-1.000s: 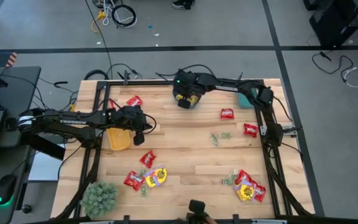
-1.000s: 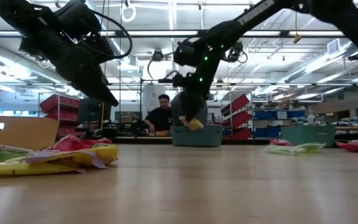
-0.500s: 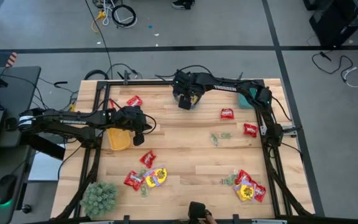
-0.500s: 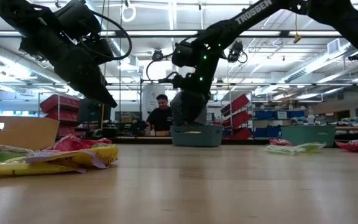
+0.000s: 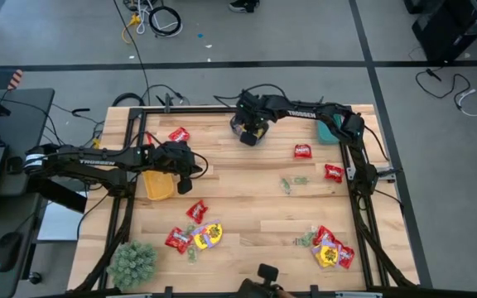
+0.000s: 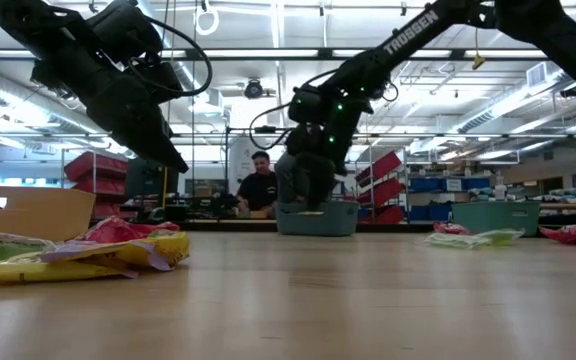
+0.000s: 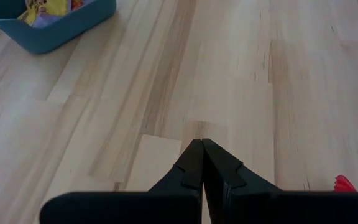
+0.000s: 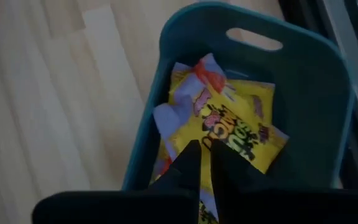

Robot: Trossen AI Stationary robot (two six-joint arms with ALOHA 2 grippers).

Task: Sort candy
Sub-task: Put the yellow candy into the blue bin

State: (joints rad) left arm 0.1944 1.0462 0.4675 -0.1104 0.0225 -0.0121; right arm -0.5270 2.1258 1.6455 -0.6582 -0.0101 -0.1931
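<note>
- The right gripper was closed, its fingers pressed together on a yellow packet, poised directly over a teal bin at the table's far edge.
- Yellow packets with purple and pink marks lay inside that bin; the lowest ones were partly hidden behind the fingers, so their number could not be settled.
- In the high view the right gripper covered nearly all of the bin, and only bits of its contents could be seen there.
- The right arm reached from its base at the table's right side across the far edge, wrist bent downward.
- The left gripper was closed and empty, hovering above bare wood; the same teal bin showed ahead, cut off by the frame.
- The left arm stretched level from the left side, its gripper just beside a yellow bin, whose inside could not be made out.
- Loose candy remained on the table: red packets on the right half, a mixed cluster near left, another cluster near right, pale green pieces between.
- A green plant ball sat at the near left corner.
</note>
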